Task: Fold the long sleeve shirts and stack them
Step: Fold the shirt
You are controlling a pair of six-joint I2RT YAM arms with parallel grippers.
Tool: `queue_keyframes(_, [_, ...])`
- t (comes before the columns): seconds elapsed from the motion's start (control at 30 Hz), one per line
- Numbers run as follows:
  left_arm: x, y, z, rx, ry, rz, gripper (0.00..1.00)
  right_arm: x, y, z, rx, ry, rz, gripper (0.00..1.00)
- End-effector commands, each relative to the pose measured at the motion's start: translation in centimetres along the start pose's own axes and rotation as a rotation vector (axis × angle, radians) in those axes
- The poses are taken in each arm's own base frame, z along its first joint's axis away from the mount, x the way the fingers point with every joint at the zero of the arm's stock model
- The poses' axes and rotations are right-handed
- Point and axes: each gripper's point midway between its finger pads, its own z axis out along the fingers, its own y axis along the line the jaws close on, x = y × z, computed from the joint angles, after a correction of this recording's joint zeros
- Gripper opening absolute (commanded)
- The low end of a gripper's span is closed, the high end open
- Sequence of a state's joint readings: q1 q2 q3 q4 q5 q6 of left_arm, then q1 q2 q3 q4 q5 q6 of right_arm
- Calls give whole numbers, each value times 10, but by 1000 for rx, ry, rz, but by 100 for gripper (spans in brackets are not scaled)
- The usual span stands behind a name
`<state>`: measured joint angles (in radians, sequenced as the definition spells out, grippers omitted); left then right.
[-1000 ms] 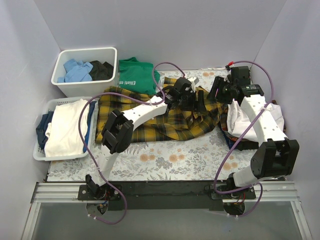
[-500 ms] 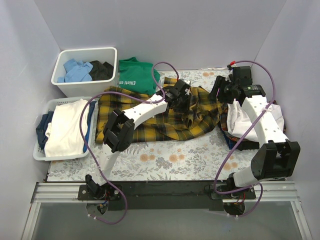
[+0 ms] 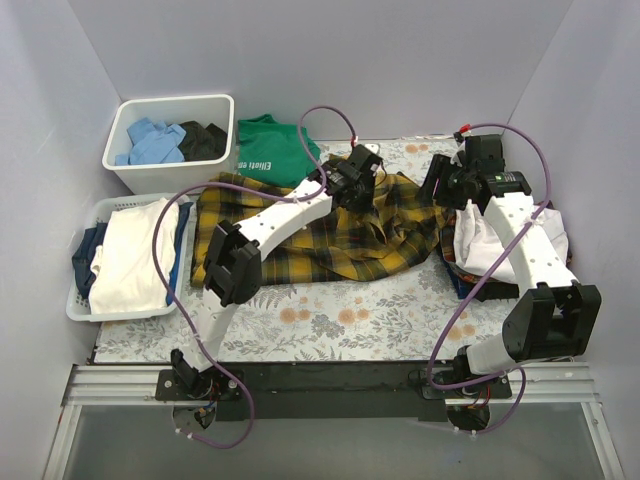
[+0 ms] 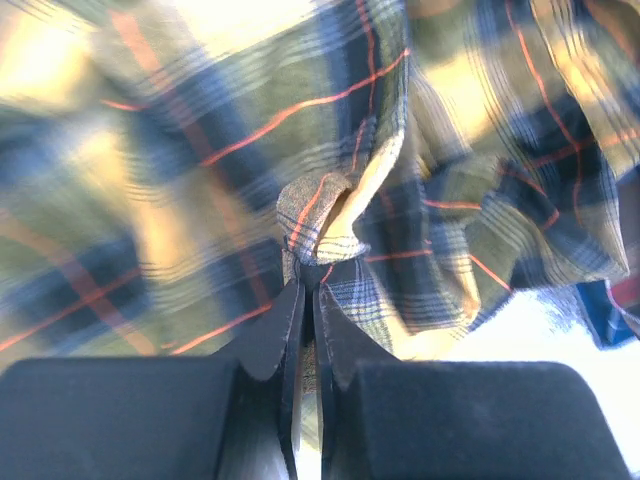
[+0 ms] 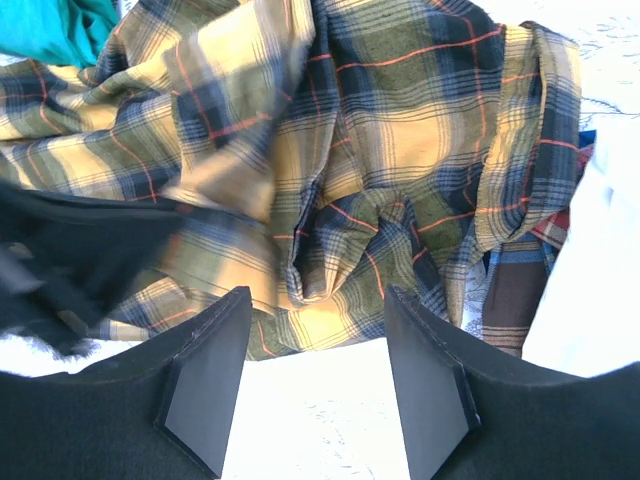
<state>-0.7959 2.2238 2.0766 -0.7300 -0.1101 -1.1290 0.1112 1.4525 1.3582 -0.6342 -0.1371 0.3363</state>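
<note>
**A:** Where the left arm reaches out over the worktop [image 3: 340, 310], what is happening?

**B:** The left pincer [image 4: 308, 285] is clenched on a small raised fold of the plaid shirt [image 3: 290, 240]. The cloth is pinched right at the fingertips, toward the shirt's far edge.

**A:** And the shirt itself?

**B:** It lies crumpled across the middle of the worktop, yellow and black with thin red lines. Its left part is fairly flat and its right part is bunched up.

**A:** The other arm?

**B:** The right pincer [image 5: 315, 300] is released, jaws wide apart. It hangs above the shirt's bunched right end, near the left one.

**A:** What lies around?

**B:** A white shirt [image 3: 480, 245] lies at the right on darker clothes beneath the right arm, just beside the plaid one. A green T-shirt [image 3: 270, 145] with white lettering touches the plaid shirt's far edge. At far left, a white tub [image 3: 120, 165] holds blue and black clothes. Nearer, a basket [image 3: 85, 305] holds a cream garment over something navy.
</note>
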Motion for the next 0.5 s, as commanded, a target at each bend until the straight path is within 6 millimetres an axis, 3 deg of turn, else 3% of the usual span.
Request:
queue_keyframes(0.0, [-85,29,-117,-150,-276,8,0,-1,7,-6,-51,-14,-24,63])
queue_keyframes(0.07, [-97,51,-143,-248,-338,10,0,4,9,-3,-74,7,-21,62])
queue_keyframes(0.1, [-105,56,-167,-261,-380,-2,0,6,11,0,-90,12,-17,62])
queue_keyframes(0.17, [-113,68,-191,-310,-430,-13,0,11,17,5,-131,39,-9,60])
queue_keyframes(0.33, [-129,83,-261,-337,-570,-76,0,13,15,25,-138,75,-23,58])
queue_keyframes(0.47, [-127,94,-302,-341,-638,-134,0,6,23,42,-156,98,-40,58])
